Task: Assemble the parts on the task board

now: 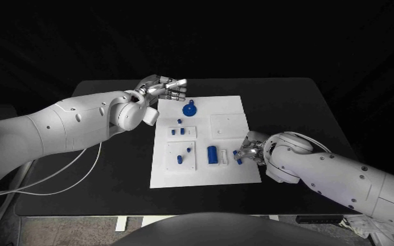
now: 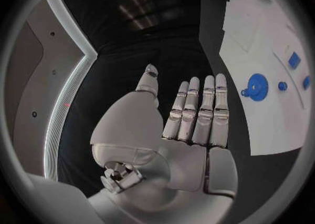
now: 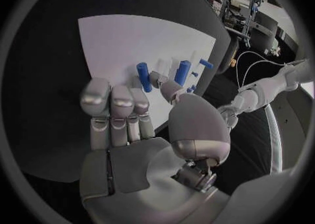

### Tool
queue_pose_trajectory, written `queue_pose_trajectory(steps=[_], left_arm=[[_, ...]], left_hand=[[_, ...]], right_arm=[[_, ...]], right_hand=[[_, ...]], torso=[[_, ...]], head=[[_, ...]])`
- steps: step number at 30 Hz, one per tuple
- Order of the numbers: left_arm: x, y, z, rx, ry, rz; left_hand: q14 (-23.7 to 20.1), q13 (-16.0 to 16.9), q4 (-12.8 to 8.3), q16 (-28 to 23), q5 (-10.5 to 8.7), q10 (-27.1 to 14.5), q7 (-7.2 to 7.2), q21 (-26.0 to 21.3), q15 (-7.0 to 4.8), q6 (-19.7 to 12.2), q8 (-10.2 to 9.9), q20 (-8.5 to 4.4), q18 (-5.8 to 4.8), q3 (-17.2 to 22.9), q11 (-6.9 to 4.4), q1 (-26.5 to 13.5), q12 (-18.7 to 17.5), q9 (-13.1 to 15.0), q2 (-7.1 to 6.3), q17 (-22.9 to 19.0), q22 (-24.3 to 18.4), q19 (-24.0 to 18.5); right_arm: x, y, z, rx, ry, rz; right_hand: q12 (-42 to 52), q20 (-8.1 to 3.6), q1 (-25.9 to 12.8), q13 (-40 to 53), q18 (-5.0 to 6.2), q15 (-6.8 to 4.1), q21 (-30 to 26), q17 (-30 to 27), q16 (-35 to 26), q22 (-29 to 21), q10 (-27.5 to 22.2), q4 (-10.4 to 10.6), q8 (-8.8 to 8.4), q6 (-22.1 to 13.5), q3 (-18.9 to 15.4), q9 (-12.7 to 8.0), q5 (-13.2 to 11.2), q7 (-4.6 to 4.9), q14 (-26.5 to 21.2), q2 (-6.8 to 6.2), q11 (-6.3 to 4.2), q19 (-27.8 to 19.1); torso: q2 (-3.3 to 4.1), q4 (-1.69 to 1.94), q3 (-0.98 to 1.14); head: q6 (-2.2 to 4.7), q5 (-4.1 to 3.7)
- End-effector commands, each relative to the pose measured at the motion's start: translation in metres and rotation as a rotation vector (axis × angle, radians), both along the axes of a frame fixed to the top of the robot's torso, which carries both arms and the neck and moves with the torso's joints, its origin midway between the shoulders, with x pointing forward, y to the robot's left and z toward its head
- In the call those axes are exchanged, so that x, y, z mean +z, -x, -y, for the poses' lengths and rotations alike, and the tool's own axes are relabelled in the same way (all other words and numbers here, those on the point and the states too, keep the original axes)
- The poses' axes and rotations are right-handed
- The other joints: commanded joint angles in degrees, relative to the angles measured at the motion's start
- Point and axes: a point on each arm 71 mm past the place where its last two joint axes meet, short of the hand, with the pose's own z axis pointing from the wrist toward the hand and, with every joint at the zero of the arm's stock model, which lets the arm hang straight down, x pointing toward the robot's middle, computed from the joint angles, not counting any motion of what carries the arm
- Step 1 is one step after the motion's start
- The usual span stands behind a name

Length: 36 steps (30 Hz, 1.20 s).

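The left arm (image 1: 74, 123) reaches in bent, its robot hand (image 1: 167, 88) raised with the fingers (image 2: 197, 108) straight, side by side, and the thumb set apart, holding nothing. The right arm (image 1: 328, 169) stretches low, its robot hand (image 1: 249, 150) palm-down with fingers (image 3: 118, 103) curled downward and the thumb alongside.

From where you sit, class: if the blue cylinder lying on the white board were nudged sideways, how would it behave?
The blue cylinder lies on its side, so it would probably roll. It looks rigid and light. The task board seems smooth, so it may slide.
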Motion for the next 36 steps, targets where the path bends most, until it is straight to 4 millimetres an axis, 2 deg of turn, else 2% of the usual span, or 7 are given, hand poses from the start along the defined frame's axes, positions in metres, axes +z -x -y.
queue_pose_trajectory(steps=[1,3,8,20,27,36], left_arm=[[0.001,0.001,0.003,-0.018,0.012,0.001],[0.001,0.001,0.003,-0.018,0.012,0.001],[0.001,0.001,0.004,-0.020,0.012,0.000],[0.001,0.001,0.005,-0.023,0.012,-0.001],[0.001,0.001,0.005,-0.022,0.011,-0.002],[0.001,0.001,0.005,-0.022,0.011,-0.002]], left_hand=[[-0.2,0.0,0.1,-0.2,-0.13,-0.1,0.34,0.0,0.05,-0.3,-0.1,-0.06,-0.21,0.1,0.12,-0.5,-0.1,0.1,-0.12,0.0,-0.1,-0.3],[-0.2,0.0,0.2,-0.2,-0.10,-0.1,0.35,0.0,0.05,-0.3,-0.1,-0.05,-0.22,0.3,0.14,-0.4,-0.1,0.1,-0.18,0.0,-0.1,-0.3],[-0.2,0.0,0.2,-0.2,-0.10,-0.1,0.35,0.0,0.05,-0.3,-0.1,-0.05,-0.22,0.3,0.14,-0.4,-0.1,0.1,-0.18,0.0,-0.1,-0.3],[-0.1,0.0,0.5,-0.2,-0.19,-0.5,0.49,0.1,0.04,-0.7,-0.1,-0.05,-0.21,0.3,0.28,-0.7,-0.1,0.1,-0.22,0.0,-0.1,-0.3],[-0.1,0.0,0.5,-0.2,-0.19,-0.5,0.49,0.1,0.04,-0.7,-0.1,-0.05,-0.21,0.3,0.28,-0.7,-0.1,0.1,-0.22,0.0,-0.1,-0.3],[-0.2,0.0,0.7,-0.2,-0.18,-0.5,0.47,0.1,0.06,-0.7,-0.1,-0.04,-0.21,0.4,0.29,-0.6,-0.1,0.1,-0.27,0.0,-0.1,-0.3]], right_arm=[[-0.003,0.006,-0.006,-0.021,-0.054,-0.025],[-0.002,0.006,-0.010,-0.017,-0.064,-0.025],[0.000,0.007,-0.017,-0.012,-0.082,-0.023],[0.000,0.007,-0.029,0.019,-0.085,-0.023],[-0.002,0.006,-0.031,0.023,-0.076,-0.024],[-0.004,0.005,-0.034,0.029,-0.067,-0.035]], right_hand=[[-0.1,-0.29,0.6,0.0,0.31,-0.24,-0.3,-0.1,-0.4,6.1,-0.1,0.0,-0.24,0.3,-0.9,-10.8,-0.5,-0.09,0.2,-0.28,-0.23,2.1],[-0.1,-0.30,0.5,-0.1,0.31,-0.24,-0.4,-0.1,-0.4,6.1,-0.1,0.2,-0.23,0.4,-1.7,-10.8,-1.2,-0.19,0.2,-0.29,-0.26,2.1],[-0.2,-0.35,0.8,-0.1,0.27,-0.29,-0.6,-0.2,-0.5,6.1,-0.1,0.4,-0.24,0.6,-2.7,-10.8,-1.4,-0.26,0.2,-0.08,-0.30,2.2],[-0.3,-0.41,0.9,-0.2,0.24,-0.36,-0.8,-0.3,-0.6,6.1,-0.2,0.6,-0.23,1.0,-3.1,-10.8,-1.2,-0.40,0.1,0.21,-0.42,2.1],[-0.6,-0.44,0.8,-0.3,0.22,-0.38,-1.0,-0.4,-0.8,6.0,-0.2,0.5,-0.21,1.2,-3.3,-10.8,-1.1,-0.47,0.1,0.22,-0.45,2.1],[-0.8,-0.47,0.5,-0.5,0.18,-0.40,-1.3,-0.5,-1.0,6.0,-0.2,1.5,-0.23,1.2,-5.3,-10.8,-3.0,-0.62,0.2,0.26,-0.46,2.2]], torso=[[0.05,0.04,-0.01],[0.03,0.02,0.01],[0.03,0.04,-0.01],[0.06,0.05,0.03],[0.01,0.06,-0.02],[0.03,0.07,0.01]], head=[[-0.01,-0.01],[-0.01,-0.06],[0.02,-0.11],[0.03,-0.02],[-0.06,0.09],[-0.02,0.21]])
